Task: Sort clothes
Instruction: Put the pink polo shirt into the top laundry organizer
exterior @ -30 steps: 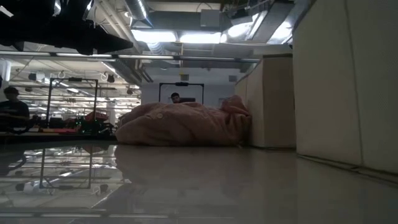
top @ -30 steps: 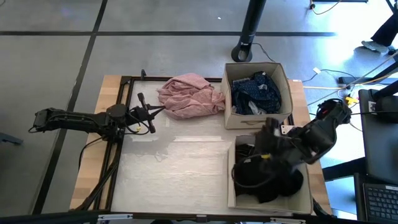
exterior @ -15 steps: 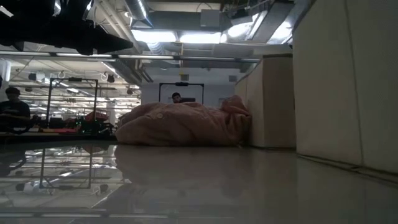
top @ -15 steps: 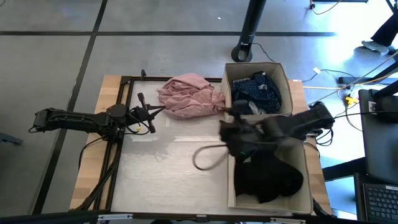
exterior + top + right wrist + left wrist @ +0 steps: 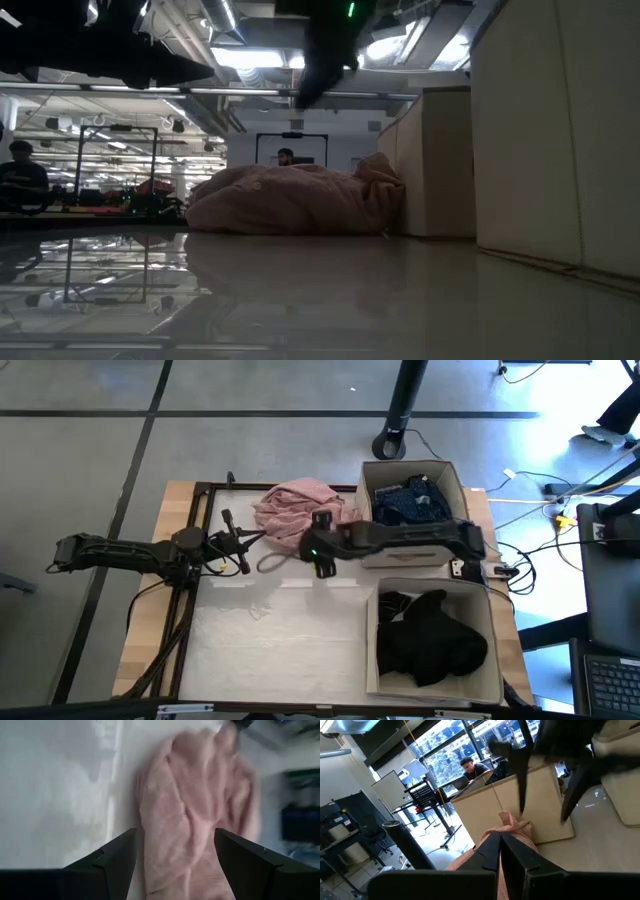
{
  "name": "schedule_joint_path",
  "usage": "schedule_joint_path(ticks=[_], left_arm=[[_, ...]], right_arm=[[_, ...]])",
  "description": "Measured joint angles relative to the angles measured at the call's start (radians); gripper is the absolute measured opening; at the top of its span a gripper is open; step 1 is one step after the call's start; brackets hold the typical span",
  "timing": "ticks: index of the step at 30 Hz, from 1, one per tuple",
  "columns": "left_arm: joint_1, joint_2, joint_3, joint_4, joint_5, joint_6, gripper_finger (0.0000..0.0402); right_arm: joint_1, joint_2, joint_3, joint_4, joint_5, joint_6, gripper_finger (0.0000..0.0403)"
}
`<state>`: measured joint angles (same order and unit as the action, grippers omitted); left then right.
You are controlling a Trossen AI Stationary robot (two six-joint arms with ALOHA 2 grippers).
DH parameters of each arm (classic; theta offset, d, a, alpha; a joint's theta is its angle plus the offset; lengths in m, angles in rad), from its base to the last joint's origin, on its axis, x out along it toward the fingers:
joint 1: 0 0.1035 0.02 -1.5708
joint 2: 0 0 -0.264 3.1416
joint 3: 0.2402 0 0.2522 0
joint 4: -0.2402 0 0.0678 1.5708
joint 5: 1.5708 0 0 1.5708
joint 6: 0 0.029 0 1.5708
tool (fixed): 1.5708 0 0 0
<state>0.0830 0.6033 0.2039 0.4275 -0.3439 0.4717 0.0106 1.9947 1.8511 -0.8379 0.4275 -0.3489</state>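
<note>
1. The pink piece (image 5: 303, 510) lies crumpled on the worktop (image 5: 290, 625), touching the left wall of the far box (image 5: 415, 550), which holds the dark navy piece (image 5: 412, 505).
2. Black pieces (image 5: 430, 640) fill the near box (image 5: 372, 660).
3. The right gripper (image 5: 318, 550) hangs over the pink piece's edge, jaws spread wide and empty.
4. The left gripper (image 5: 238, 543) waits just beside the pink piece, jaws narrow, holding nothing.
5. The step in hand looks like the reach for the last loose garment.
6. Next: lower onto a raised fold, close, lift clear, and carry it to a box.
</note>
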Motion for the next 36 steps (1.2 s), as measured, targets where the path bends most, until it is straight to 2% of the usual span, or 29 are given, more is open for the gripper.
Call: schedule_joint_path(ticks=[9,14,25,29,36], left_arm=[[0.0,-0.001,0.0,0.002,0.0,0.003,0.0005],[0.0,0.0,0.0,0.001,0.0,0.003,0.0005],[0.0,0.0,0.0,0.002,0.0,0.003,0.0005],[0.0,0.0,0.0,0.002,0.0,0.003,0.0005],[0.0,0.0,0.0,0.002,0.0,0.003,0.0005]], right_arm=[[-0.191,0.151,0.0,0.032,-0.086,0.0,0.0264],[-0.271,0.206,0.0,0.039,-0.212,-0.003,0.0264],[-0.319,0.284,0.0,0.036,-0.329,-0.031,0.0259],[-0.318,0.282,-0.018,0.07,-0.347,-0.049,0.0208],[-0.313,0.3,-0.02,0.079,-0.457,-0.083,0.0034]])
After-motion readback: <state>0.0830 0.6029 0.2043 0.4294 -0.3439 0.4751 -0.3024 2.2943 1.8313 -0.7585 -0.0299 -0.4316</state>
